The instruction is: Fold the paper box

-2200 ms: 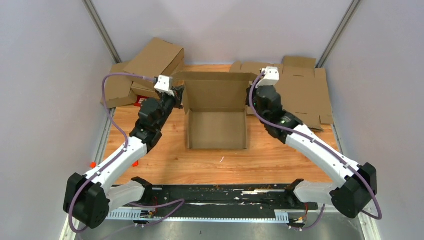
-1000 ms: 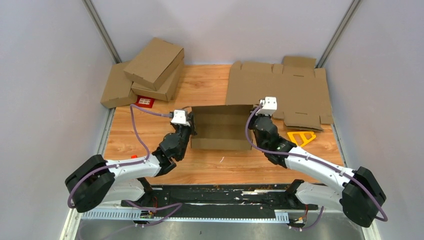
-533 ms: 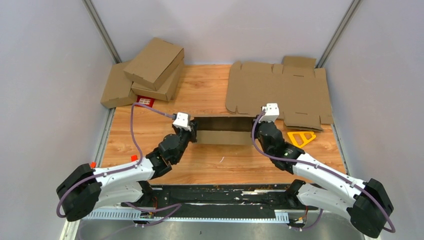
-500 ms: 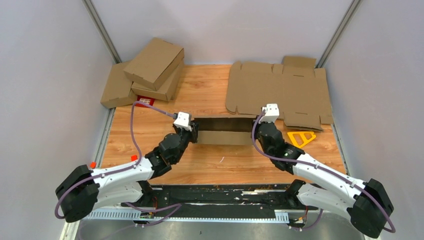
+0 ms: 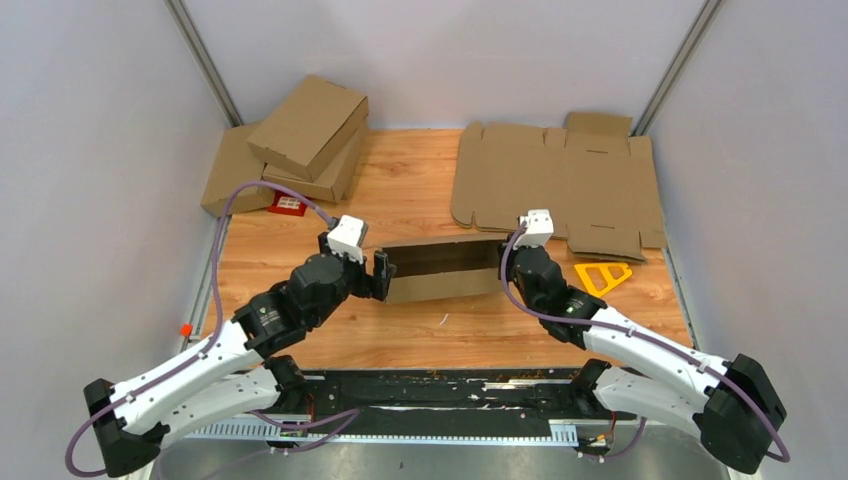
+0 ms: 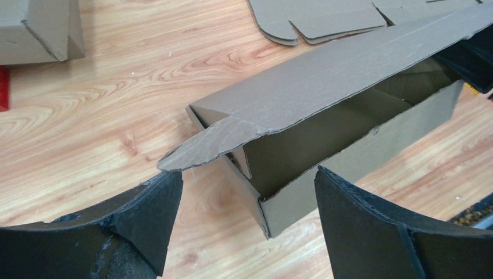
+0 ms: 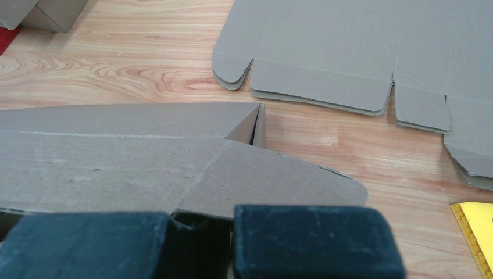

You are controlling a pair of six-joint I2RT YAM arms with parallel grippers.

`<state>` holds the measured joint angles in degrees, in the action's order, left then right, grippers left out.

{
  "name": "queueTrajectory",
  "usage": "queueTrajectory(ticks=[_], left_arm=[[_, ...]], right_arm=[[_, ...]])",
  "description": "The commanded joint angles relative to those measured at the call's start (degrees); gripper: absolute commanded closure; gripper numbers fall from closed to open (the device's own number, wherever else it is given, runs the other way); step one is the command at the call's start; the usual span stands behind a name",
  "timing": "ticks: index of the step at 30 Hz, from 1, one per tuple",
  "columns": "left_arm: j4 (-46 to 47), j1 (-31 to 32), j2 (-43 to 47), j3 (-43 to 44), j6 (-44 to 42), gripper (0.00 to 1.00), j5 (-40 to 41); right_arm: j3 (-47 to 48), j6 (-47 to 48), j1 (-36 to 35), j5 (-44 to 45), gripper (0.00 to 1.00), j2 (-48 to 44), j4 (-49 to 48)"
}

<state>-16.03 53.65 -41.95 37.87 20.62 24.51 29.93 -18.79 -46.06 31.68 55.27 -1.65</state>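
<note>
- The paper box [image 5: 440,270] has its lid [image 7: 116,157] pressed low by the right tool [image 7: 200,221], closed on its cardboard.
- The left tool [image 6: 247,180] is spread wide, empty, to admit the untucked flap [image 6: 203,148].

The paper box [image 7: 116,157] runs off the right wrist view's left edge; right of it, a yellow object [image 7: 477,232] is cropped.

Plain brown paper box [image 5: 446,286]; orange wood-grain table [image 5: 415,180]; yellow triangle [image 5: 603,275].

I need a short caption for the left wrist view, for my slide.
Open left claw facing the partly closed paper box on a wooden table.
</note>
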Motion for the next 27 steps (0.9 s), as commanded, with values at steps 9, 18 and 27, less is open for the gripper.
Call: queueTrajectory(ticks=[9,18,27], left_arm=[[-15.5,0.23,-12.09,24.07,-17.42,0.06,-12.38],[-16.4,0.19,-25.73,31.39,-20.3,0.16,-26.41],[-14.73,0.28,-27.45,28.48,-20.17,0.76,-25.65]], right_arm=[[-0.51,1.32,-0.48,-4.56,1.0,1.29,2.18],[0.58,2.07,-0.52,-5.72,1.0,3.09,2.52],[0.91,2.39,-0.52,-7.24,0.95,3.45,2.99]])
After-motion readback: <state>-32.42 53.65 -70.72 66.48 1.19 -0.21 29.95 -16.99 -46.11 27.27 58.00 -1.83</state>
